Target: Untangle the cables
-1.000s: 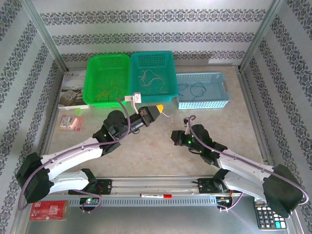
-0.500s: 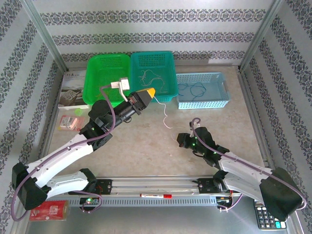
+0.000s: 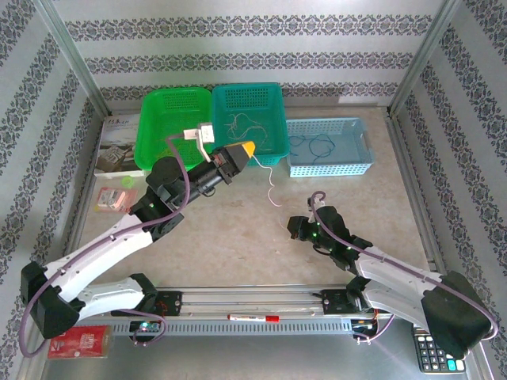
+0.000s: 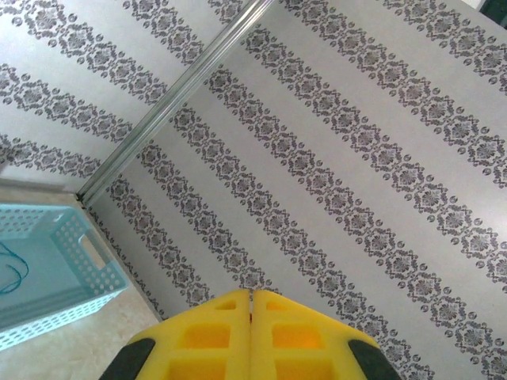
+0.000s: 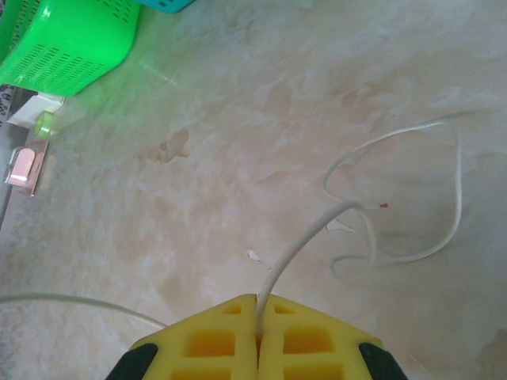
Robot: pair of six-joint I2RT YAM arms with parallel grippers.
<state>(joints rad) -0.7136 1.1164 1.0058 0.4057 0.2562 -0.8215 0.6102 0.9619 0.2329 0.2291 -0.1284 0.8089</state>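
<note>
My left gripper (image 3: 247, 147) (image 4: 252, 291) is raised in front of the teal basket (image 3: 273, 99), its yellow jaws pressed shut. A thin white cable (image 3: 269, 186) dangles from its tip down to the table. My right gripper (image 3: 293, 228) (image 5: 257, 297) sits low over the table's middle, shut on a white cable (image 5: 309, 245) that rises from between its fingers to a red-tipped end. A further white strand (image 5: 455, 166) loops on the table just beyond it. Pale cables (image 3: 245, 127) lie in the teal basket and blue ones (image 3: 313, 145) in the light blue basket (image 3: 360, 146).
A green basket (image 3: 150, 131) stands left of the teal one. A booklet (image 3: 117, 146) and a pink packet (image 3: 115, 198) lie at the left, a red packet (image 3: 79, 342) and a calculator (image 3: 440, 352) at the near corners. Metal posts frame the patterned walls.
My left arm has swung back and left toward the baskets, lifting the white cable so it hangs free. My right gripper has drawn slightly nearer and to the right, staying shut.
</note>
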